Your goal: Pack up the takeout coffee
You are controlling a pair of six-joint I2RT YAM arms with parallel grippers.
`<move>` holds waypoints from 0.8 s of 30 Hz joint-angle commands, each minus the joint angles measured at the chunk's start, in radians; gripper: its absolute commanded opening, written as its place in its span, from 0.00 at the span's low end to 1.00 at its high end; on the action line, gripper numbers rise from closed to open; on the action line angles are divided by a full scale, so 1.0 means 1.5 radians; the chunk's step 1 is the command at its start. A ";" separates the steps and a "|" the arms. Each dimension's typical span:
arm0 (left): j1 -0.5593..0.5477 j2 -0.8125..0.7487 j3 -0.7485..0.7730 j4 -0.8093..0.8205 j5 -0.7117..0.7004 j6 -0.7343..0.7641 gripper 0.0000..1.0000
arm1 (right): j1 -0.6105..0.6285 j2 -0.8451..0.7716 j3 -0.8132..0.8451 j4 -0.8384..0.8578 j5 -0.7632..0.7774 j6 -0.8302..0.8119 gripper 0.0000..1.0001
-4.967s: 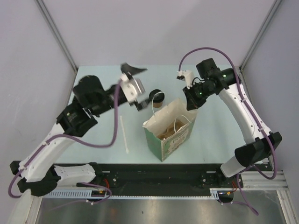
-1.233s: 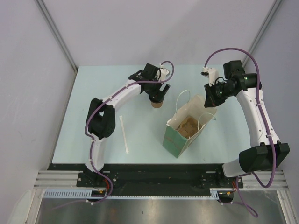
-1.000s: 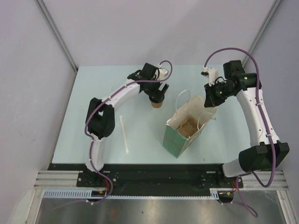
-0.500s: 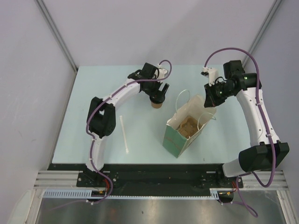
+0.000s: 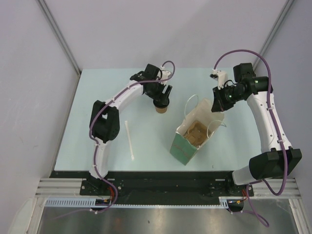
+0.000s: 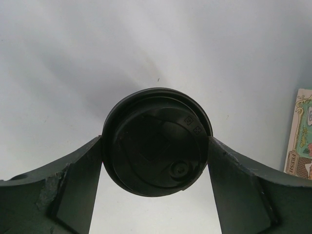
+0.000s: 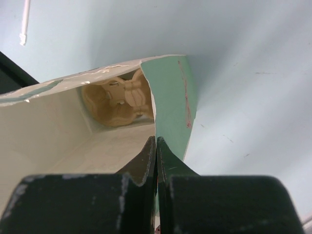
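One white stir stick (image 5: 129,140) lies at the left on the pale surface (image 5: 87,122). Right of it, near the frame's upper centre, the takeout coffee (image 5: 161,108) stands upright, with the left end effector (image 6: 156,142) closed against its black lid from both sides. Farther right, a green paper bag (image 5: 184,148) holds a pulp carrier (image 5: 196,132); the right end effector (image 7: 156,140) pinches the bag's rim.

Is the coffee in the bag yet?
No, the top view shows the takeout coffee standing on the table outside the paper bag, between the left end effector's fingers.
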 commanded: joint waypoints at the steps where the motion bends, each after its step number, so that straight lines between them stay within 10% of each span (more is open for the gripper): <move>1: 0.025 -0.035 0.027 -0.027 0.022 0.005 0.55 | 0.000 -0.015 -0.013 0.047 -0.045 0.060 0.00; 17: 0.059 -0.346 0.214 -0.101 0.250 0.009 0.47 | 0.002 -0.047 -0.062 0.155 -0.062 0.262 0.00; 24: -0.042 -0.374 0.286 -0.076 0.319 -0.041 0.47 | 0.011 -0.034 -0.064 0.168 -0.040 0.318 0.00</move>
